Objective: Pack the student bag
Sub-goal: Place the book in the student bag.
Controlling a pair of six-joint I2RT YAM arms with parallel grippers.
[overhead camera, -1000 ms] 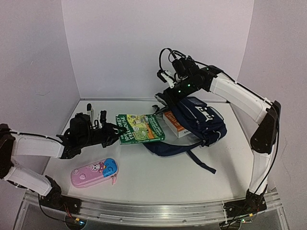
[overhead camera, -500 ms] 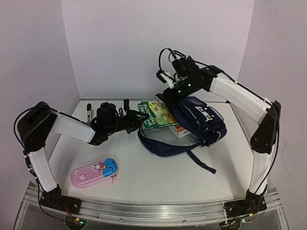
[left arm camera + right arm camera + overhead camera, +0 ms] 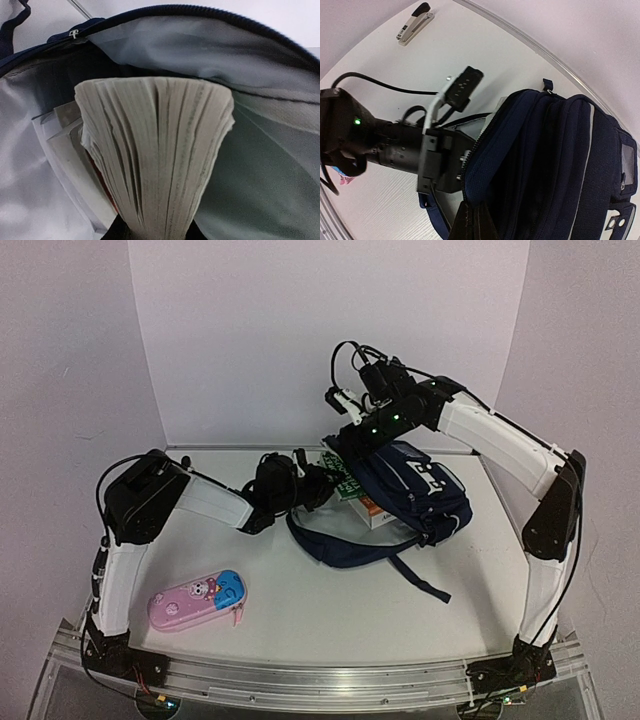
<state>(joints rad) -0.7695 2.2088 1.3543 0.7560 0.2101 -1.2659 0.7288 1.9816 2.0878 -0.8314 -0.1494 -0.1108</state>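
The student bag [image 3: 415, 485], a large navy woven-fabric backpack with thin pale stripes and a smooth grey lining, lay at 2 o'clock on the white table [image 3: 330, 610], its mouth facing 9 o'clock. The right gripper [image 3: 475, 222] was clamped on the bag's zip-edged rim. The left gripper [image 3: 325, 483] pinched a thick green paperback [image 3: 343, 476], whose fanned page edges sat inside the mouth. A glossy, rounded pink-and-blue pencil case [image 3: 197, 599] lay at 7 o'clock.

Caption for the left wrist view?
The book, held by the left gripper, pages first, inside the open bag beside a second book.
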